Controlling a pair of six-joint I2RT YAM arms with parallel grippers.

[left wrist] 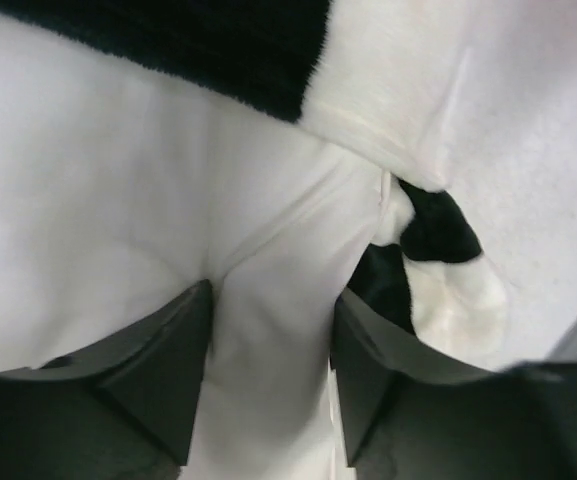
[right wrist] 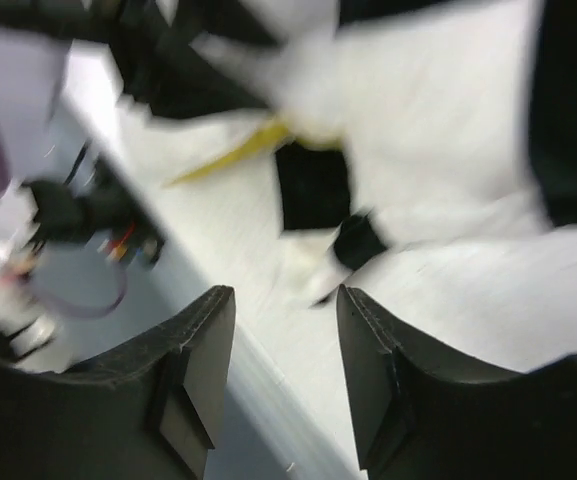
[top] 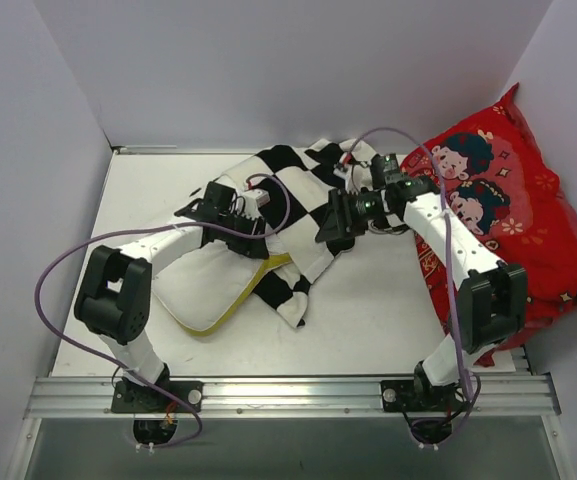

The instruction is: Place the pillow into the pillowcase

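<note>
Pillow [top: 193, 290]: cream, lying flat on the table [top: 368, 320] in front of the left arm, with its yellow band [top: 236, 300] and near end bare; its far end meets the pillowcase, and I cannot tell whether that end is inside or only covered
Pillowcase [top: 293, 190]: black and white checks, rumpled mid-table between the two arms, one flap drooping over the pillow's right side
Left gripper [left wrist: 273, 300]: jaws apart, low over pale cloth where pillow and checked fabric meet; a fold runs between the fingers but they do not seem to pinch it
Right gripper [right wrist: 286, 300]: jaws apart with nothing between them; its own view is blurred, and from above it sits at the right edge of the pillowcase
Red cushion [top: 513, 215]: propped against the right wall beside the right arm, no part of the job
Step in hand: probably taking holds on the mouth of the case to draw it further over the pillow
How to do it well: each gripper takes only the top layer of the hem, one at either side of the opening and well apart; lift a little, then pull evenly toward the yellow end
Risk: pinching pillow and case together would drag the pillow along; the limp flap may fold under and shut the mouth
</note>
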